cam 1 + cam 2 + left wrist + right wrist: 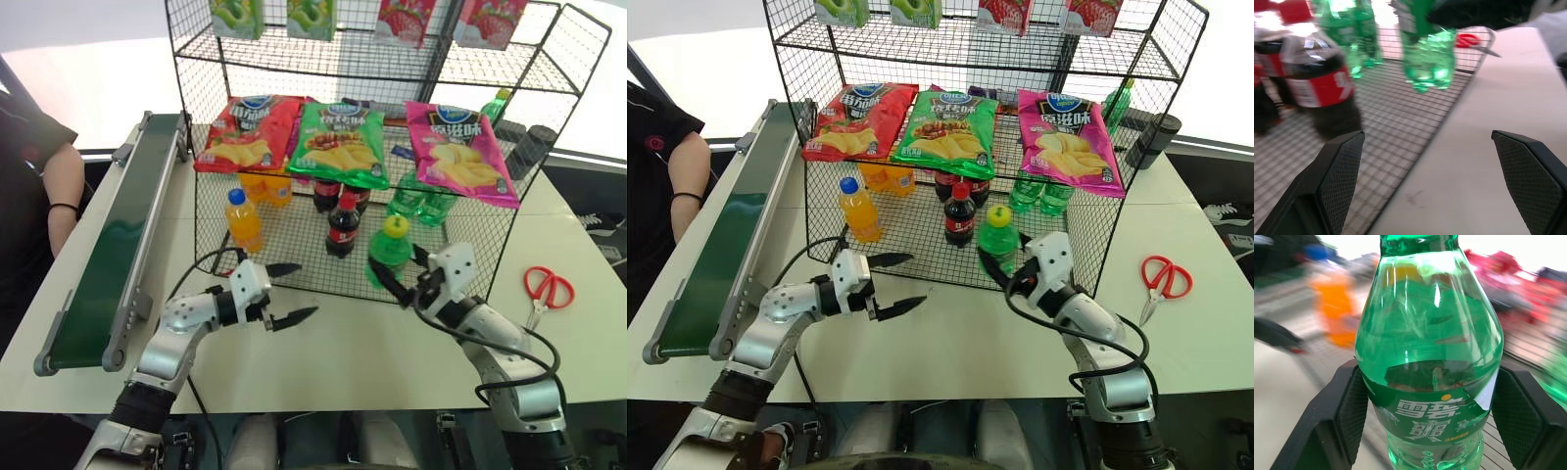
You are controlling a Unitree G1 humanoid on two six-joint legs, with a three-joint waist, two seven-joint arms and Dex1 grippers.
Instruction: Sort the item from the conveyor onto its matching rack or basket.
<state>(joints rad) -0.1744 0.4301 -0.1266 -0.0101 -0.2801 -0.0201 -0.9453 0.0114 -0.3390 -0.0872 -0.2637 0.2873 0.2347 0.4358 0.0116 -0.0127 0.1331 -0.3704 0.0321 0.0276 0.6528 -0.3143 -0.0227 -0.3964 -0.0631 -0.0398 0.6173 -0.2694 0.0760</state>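
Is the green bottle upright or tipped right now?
Upright: the green bottle shows its yellow cap on top, held between the right gripper fingers at the rack's front edge.

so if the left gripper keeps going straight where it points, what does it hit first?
Probably the green bottle held by the right gripper. The left gripper, jaws open, points across the rack front edge toward it. Depth is unclear; the cola bottle sits just off-line.

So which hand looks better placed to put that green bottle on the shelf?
Probably the right hand: it is shut on the green bottle at the rack's front edge. The left hand is open, holding nothing.
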